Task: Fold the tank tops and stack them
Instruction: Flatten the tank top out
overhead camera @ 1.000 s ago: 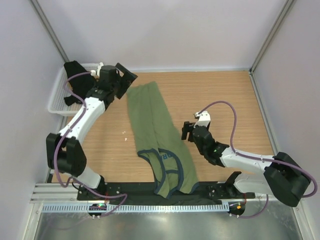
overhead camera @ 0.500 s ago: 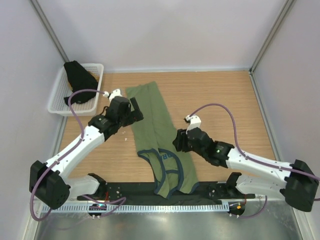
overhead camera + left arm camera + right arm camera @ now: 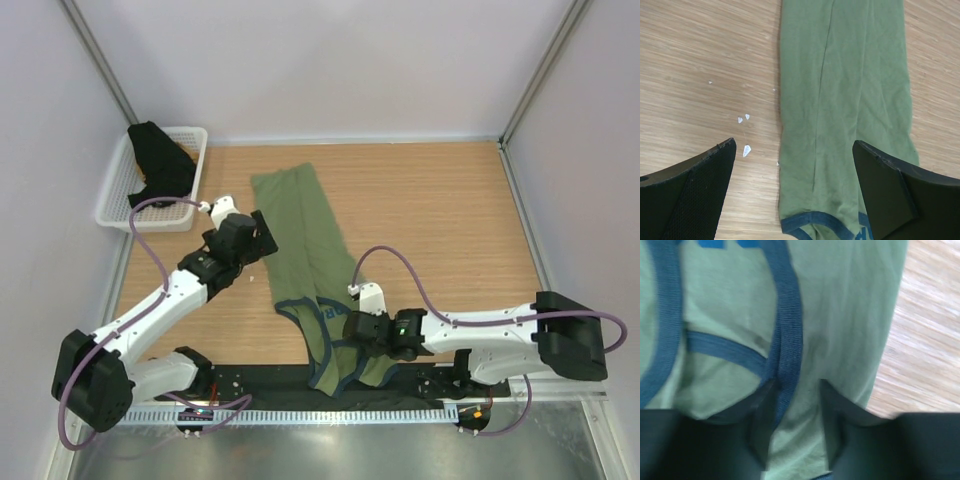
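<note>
The wooden surface [image 3: 440,210] filled the middle of the overhead view, between pale walls. On it the olive green tank top [image 3: 300,230] lay as a long folded strip. It ran from the upper centre of the frame down to the lower centre, and its navy-trimmed end reached the black rail [image 3: 260,378] at the bottom. Its blue lettering showed only in part.

In the upper left of the frame, the white mesh basket [image 3: 112,208] sat at the edge of the surface, well apart from the olive strip. It held the black tank top [image 3: 160,165], crumpled in a heap that rose above the rim.

The right arm stretched low across the lower right of the frame. The right tool [image 3: 795,390] was down on the trimmed end of the olive top and hid some of the lettering. In the blurred wrist view its fingers [image 3: 765,410] stood partway apart on either side of a navy trim band, against the cloth. I could not tell whether any fabric was pinched.

The left tool [image 3: 795,145] was left of centre, over the left edge of the olive strip. It was released, its fingers spread wide and grasping nothing, with cloth and bare wood showing between them.

A few small white flecks [image 3: 746,150] lay on the wood just beside the left edge of the cloth.
</note>
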Tool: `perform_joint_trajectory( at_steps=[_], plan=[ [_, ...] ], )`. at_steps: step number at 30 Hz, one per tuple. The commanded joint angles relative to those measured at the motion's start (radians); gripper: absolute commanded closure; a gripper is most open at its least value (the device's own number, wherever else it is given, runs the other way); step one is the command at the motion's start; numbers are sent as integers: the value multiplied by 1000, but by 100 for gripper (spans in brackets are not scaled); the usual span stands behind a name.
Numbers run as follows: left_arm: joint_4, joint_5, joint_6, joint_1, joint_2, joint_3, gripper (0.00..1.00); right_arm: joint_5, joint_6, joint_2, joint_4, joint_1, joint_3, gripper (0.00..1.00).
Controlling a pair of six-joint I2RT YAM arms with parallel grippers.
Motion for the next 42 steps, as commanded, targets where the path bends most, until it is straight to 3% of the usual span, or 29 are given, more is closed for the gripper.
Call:
perform_joint_trajectory(
  at_steps=[1,2,4,5,9,12,15,19,21,22,23,24,25,28,35,38,42],
  plan=[
    [146,-50,25,5,-42,-69,0,58,68,38,-39,12,33,60],
    [198,-50,42,5,-51,-113,0,72,65,52,-53,12,42,74],
    [247,-61,60,5,-54,-152,0,113,74,48,-93,12,56,95],
    [288,-65,80,5,-55,-167,1,174,84,39,-122,12,77,99],
    [325,-116,123,5,-39,-200,0,282,65,-75,-265,-34,143,99],
    [327,-105,113,4,-28,-196,1,270,-55,-135,-260,-212,209,99],
    [328,-119,111,5,-17,-197,0,210,-256,-165,-199,-475,307,99],
    [312,-159,108,5,-19,-198,0,54,-447,-22,-123,-845,470,99],
    [310,-177,107,5,-23,-203,0,-39,-433,72,-81,-1098,571,99],
    [310,-180,107,5,-23,-204,0,-98,-416,119,-73,-1173,602,94],
    [310,-183,107,5,-25,-206,0,-211,-388,217,-64,-1229,655,55],
    [307,-182,108,5,-22,-207,0,-228,-380,256,-76,-1279,683,39],
    [307,-186,110,7,-20,-206,0,-232,-379,284,-90,-1278,701,32],
    [302,-186,108,7,-17,-206,0,-301,-394,269,-33,-1225,619,30],
    [299,-168,102,7,-9,-198,0,-436,-386,77,129,-1203,250,50],
    [301,-173,102,7,-10,-197,0,-443,-377,89,197,-1205,220,51],
    [295,-186,107,7,-17,-200,0,-460,-382,167,227,-1205,263,46]
  ],
)
